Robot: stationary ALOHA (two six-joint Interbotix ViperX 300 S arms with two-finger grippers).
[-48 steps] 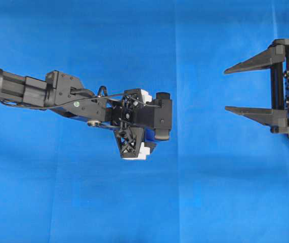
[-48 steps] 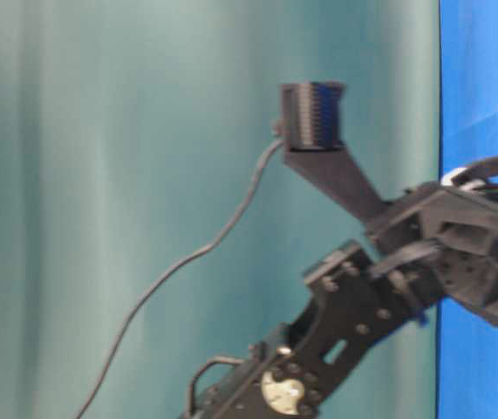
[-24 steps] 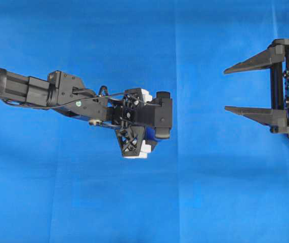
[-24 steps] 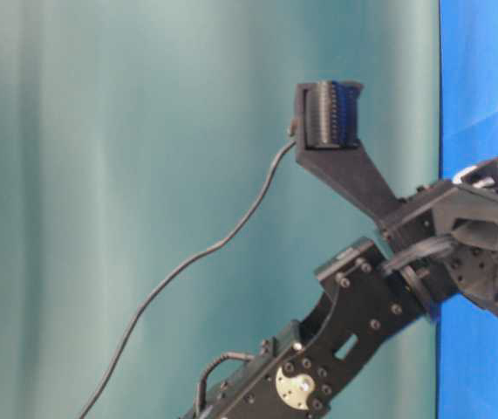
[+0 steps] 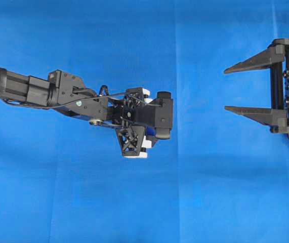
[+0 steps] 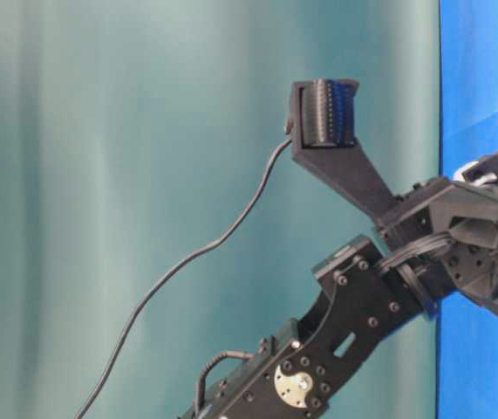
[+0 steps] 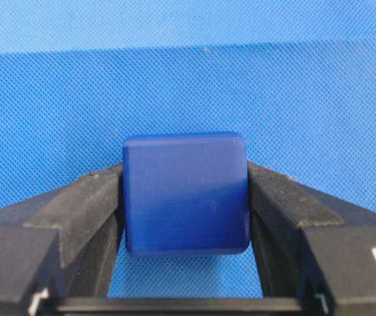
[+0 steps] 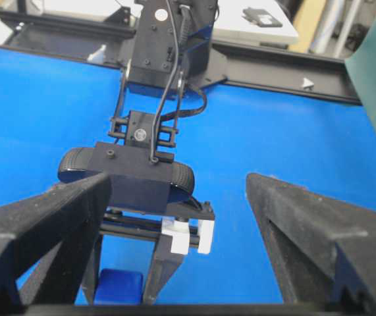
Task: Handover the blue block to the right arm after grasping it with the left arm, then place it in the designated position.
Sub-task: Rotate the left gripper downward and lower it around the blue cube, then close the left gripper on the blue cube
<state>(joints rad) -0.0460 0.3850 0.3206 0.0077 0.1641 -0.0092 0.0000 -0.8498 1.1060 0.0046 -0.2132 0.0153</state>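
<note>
The blue block (image 7: 185,193), a dark navy cube, rests on the bright blue cloth (image 7: 306,99) between my left gripper's black fingers (image 7: 82,204). Both fingers touch its sides, so the left gripper (image 7: 184,170) is shut on it. From overhead the left gripper (image 5: 134,129) slants down and hides the block under its wrist. The right wrist view catches the block (image 8: 118,286) low between the left fingers. My right gripper (image 5: 225,89) stands open at the far right, well apart from the left one, with nothing between its fingers (image 8: 56,210).
The blue cloth (image 5: 210,192) covers the whole table. The left arm (image 5: 28,91) stretches in from the left edge. A teal backdrop (image 6: 144,175) and the left wrist camera (image 6: 323,113) with its cable fill the table-level view. A black frame rail (image 8: 286,72) runs along the far table edge.
The left gripper's jaws have drawn together onto the block; its white brackets moved inward. The left arm barely shifted. The right gripper has stayed still and open.
</note>
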